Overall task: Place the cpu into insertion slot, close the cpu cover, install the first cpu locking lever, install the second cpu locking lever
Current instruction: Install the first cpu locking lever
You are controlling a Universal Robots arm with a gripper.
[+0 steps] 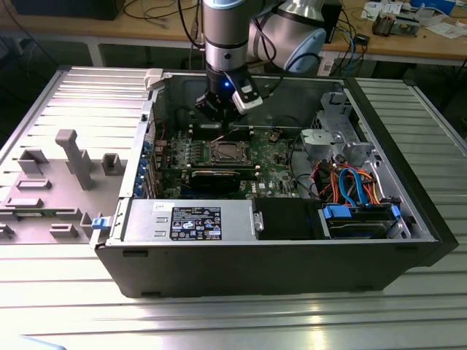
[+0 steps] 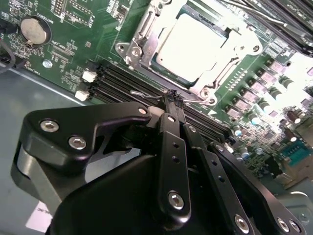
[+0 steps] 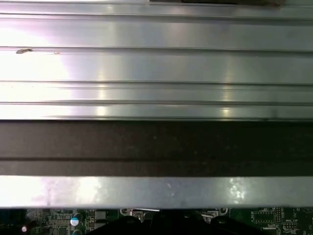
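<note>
The cpu (image 2: 195, 41), a silver-grey square chip, sits under the silver cover frame (image 2: 146, 29); the pinched-together black gripper (image 2: 173, 100) touches a thin wire lever (image 2: 146, 94), which might slip free.

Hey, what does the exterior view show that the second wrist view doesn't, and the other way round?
Exterior view alone: the whole open computer case on a ribbed metal table, the arm reaching down into it, and bundled cables on the view's right.

Second wrist view alone: the gripper close up with fingers shut, its tips at a thin wire lever, plus a coin battery.

Both: the green board, and the cpu seated under the closed cover.
</note>
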